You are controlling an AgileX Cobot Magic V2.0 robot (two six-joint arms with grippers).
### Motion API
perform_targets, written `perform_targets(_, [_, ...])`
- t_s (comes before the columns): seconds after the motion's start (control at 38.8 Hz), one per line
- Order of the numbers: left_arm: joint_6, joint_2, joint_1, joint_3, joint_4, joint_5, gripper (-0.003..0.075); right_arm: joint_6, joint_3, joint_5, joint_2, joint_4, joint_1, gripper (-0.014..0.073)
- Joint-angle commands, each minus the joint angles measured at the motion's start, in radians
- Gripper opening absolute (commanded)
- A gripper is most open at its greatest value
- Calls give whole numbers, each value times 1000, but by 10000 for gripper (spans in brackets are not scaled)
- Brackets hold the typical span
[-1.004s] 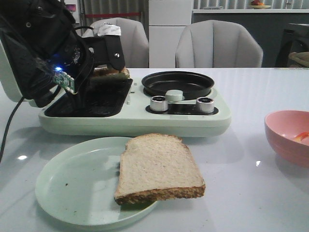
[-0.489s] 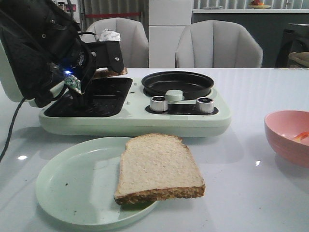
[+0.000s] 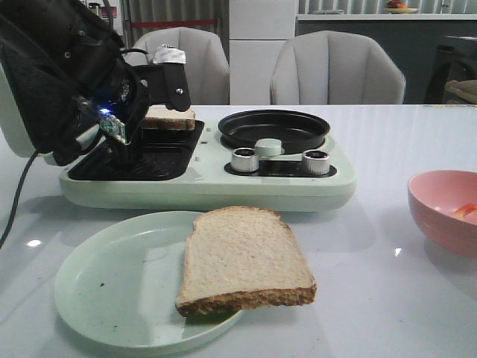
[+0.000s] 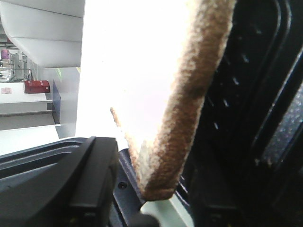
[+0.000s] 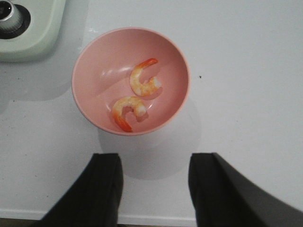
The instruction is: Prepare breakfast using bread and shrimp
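One bread slice lies half on the pale green plate, overhanging its right rim. A second bread slice lies flat at the far edge of the black grill plate. My left gripper hangs around this slice. In the left wrist view its brown crust stands apart from both fingers, so the jaws are open. Two orange-pink shrimp lie in the pink bowl. My right gripper hovers open over the table beside the bowl, holding nothing.
The pale green breakfast maker spans the middle of the table, with a round black pan, two silver knobs and a pale green knob. The pink bowl sits at the right edge. Two grey chairs stand behind.
The bread at the grill has dropped from a tilted, raised pose to lying flat on the grill's far edge. The left arm shifted slightly right. The plate's slice has not moved.
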Motion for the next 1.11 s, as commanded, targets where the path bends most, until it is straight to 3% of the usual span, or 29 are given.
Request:
perform_targets(0.0, [-8, -95, 2, -26, 44, 56, 395, -1, -35, -56, -2, -9, 0, 444])
perform_targets(0.36, [-10, -263, -1, 132, 44, 24, 393, -1, -35, -56, -2, -9, 0, 444])
perform_targets(0.52, [-10, -347, -46, 211, 25, 113, 393, -1, -35, -56, -2, -9, 0, 444])
perform_targets(0.7, [-4, -436, -159, 219, -242, 276, 393, -1, -35, -56, -2, -9, 0, 444])
perform_targets(0.88, [266, -559, -265, 219, -688, 356, 393, -1, -35, -56, -2, -9, 0, 444])
perform_targets(1.08, [343, -722, -291, 219, -1102, 474, 393, -1, -35, -56, -2, -9, 0, 444])
